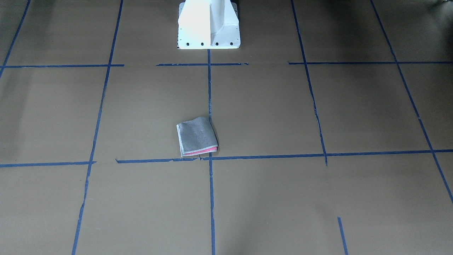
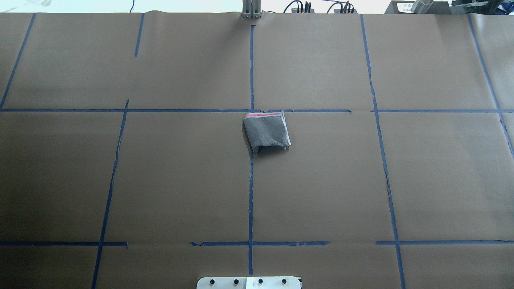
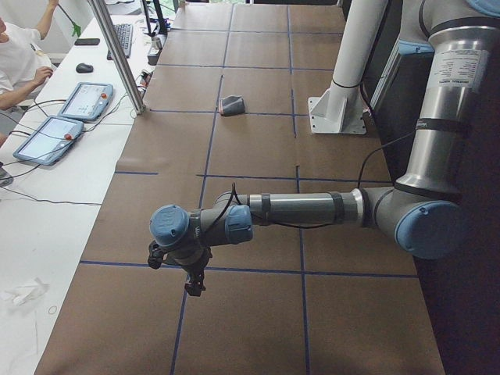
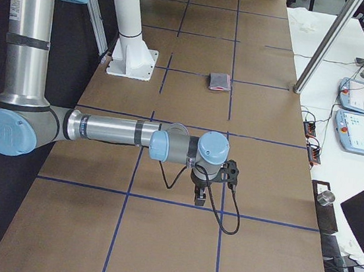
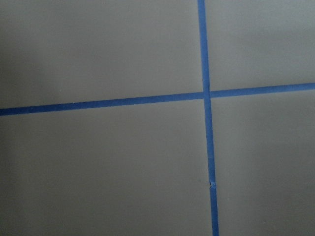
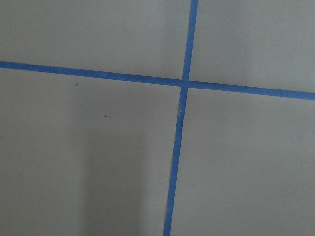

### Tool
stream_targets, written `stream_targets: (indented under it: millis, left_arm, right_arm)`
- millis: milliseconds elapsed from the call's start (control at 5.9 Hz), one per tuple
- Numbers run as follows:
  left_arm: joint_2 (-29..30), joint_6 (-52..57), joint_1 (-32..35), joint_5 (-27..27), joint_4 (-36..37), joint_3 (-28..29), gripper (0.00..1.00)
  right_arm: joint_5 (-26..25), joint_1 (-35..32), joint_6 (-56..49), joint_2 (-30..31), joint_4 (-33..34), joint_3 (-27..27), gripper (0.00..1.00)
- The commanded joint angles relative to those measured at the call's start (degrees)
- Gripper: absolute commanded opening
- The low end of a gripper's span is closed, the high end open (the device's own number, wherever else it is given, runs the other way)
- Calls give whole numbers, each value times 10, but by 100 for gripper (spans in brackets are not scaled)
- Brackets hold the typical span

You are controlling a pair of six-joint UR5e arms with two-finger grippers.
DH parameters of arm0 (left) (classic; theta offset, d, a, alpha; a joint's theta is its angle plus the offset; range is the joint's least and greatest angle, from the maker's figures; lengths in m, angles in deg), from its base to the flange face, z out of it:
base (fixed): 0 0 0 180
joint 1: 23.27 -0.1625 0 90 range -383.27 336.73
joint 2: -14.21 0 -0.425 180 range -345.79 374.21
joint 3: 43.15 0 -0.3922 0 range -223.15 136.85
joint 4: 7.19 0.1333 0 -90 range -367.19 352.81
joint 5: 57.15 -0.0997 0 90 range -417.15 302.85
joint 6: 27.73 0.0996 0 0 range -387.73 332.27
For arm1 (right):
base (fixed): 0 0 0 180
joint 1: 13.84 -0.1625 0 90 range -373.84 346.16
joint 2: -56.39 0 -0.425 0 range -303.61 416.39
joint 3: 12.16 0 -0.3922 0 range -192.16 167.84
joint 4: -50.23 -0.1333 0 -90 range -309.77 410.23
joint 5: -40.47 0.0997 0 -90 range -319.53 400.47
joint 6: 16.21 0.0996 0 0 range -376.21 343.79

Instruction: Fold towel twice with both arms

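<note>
The towel (image 1: 196,136) lies folded into a small square near the table's middle, grey face up, with a pink strip along one edge. It also shows in the overhead view (image 2: 267,132) and small in both side views (image 3: 231,104) (image 4: 220,81). My left gripper (image 3: 193,285) hangs over the table's left end, far from the towel, and shows only in the exterior left view. My right gripper (image 4: 199,198) hangs over the right end and shows only in the exterior right view. I cannot tell whether either is open or shut. Both wrist views show only brown paper and blue tape.
The white pedestal base (image 1: 208,24) stands at the robot's edge of the table (image 2: 249,283). Blue tape lines (image 2: 251,180) divide the brown paper. A metal post (image 3: 117,55), tablets (image 3: 86,100) and an operator (image 3: 16,62) are on the side bench.
</note>
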Motion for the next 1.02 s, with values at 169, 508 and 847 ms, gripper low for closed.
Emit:
stream_targets:
  millis: [169,508,847]
  left_arm:
    - [-67,-62,-5,-11,5,-117,100]
    - [-68,-61,-11,-23,5,-108,100]
    - [-70,-61,-12,-19,5,-97,100]
  right_arm:
    - [-6,-1,1,2,1,10,100]
    - [-5,-5,3,3,3,17,100]
    - [-5,-13,3,0,2,26,100]
